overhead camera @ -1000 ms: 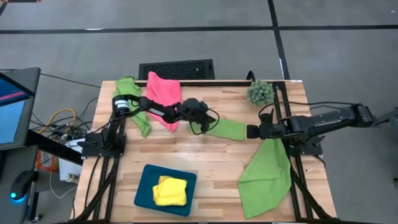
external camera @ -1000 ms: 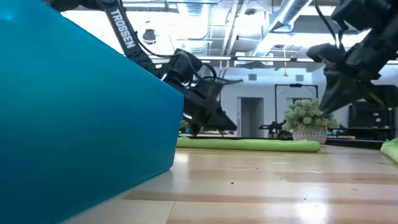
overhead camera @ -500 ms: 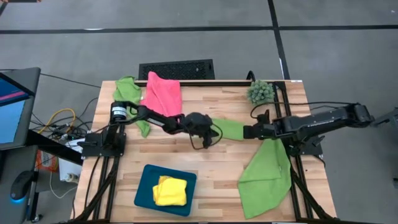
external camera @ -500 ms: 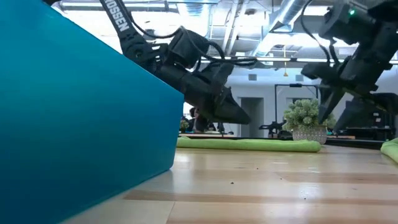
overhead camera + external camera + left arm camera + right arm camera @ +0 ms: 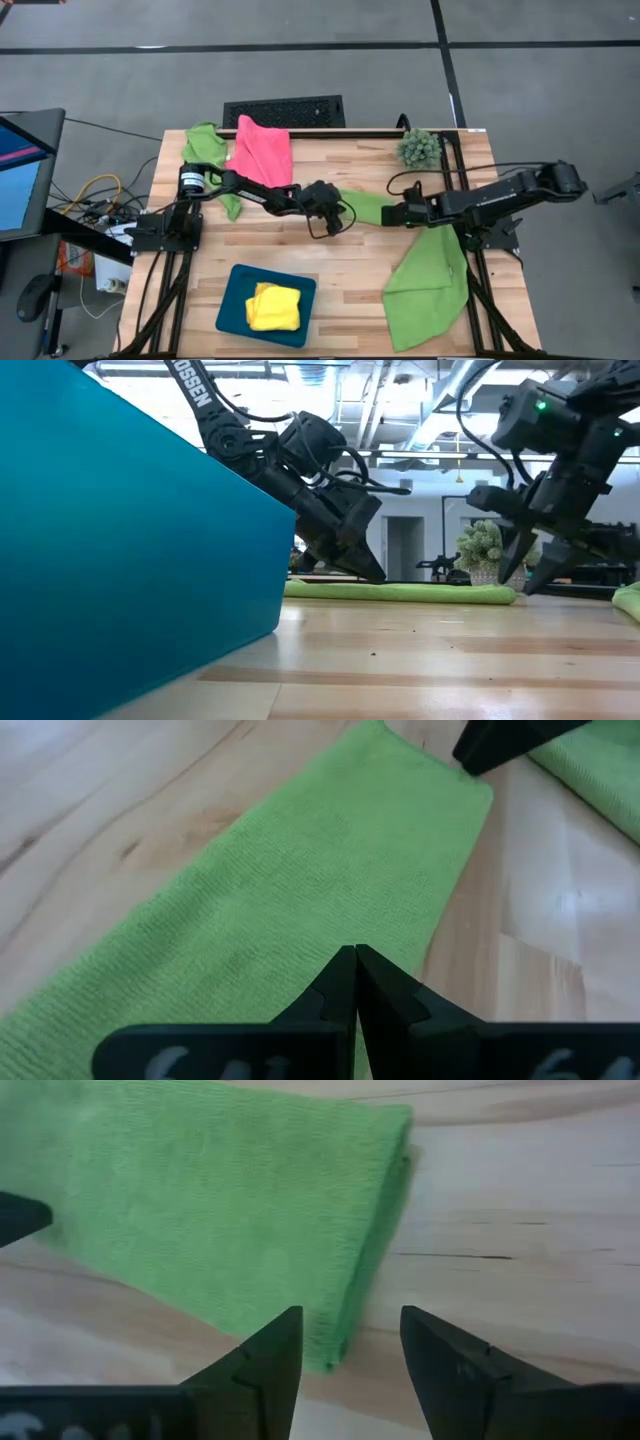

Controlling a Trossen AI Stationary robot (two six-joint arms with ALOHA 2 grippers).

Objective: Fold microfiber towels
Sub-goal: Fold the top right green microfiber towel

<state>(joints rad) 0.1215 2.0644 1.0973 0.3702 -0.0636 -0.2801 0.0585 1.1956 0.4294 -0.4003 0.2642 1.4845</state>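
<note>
A lime green microfiber towel (image 5: 368, 207), folded into a long strip, lies flat on the table's middle (image 5: 400, 592). My left gripper (image 5: 338, 203) is shut, slanting down over the strip's left part (image 5: 355, 960). My right gripper (image 5: 388, 214) is open and points down at the strip's right end (image 5: 350, 1345). Its fingers stand on either side of the end's near corner, just above it (image 5: 527, 582). A second green towel (image 5: 430, 285) lies spread at the near right. My left gripper's shut fingertips (image 5: 375, 575) stand at the top face of the folded strip (image 5: 300, 920), slanting down from the table's left. Whether they touch the cloth, I cannot tell.
A pink towel (image 5: 262, 150) and another green one (image 5: 205, 150) lie at the far left. A yellow folded towel (image 5: 273, 306) sits in the dark teal tray (image 5: 232, 300) at the near edge. A small plant (image 5: 418, 148) stands at the far right.
My left gripper, shut throughout, has gone toward the table's near edge, over the strip. My right gripper has come down and toward the table's left to the strip's right end, and it has opened.
</note>
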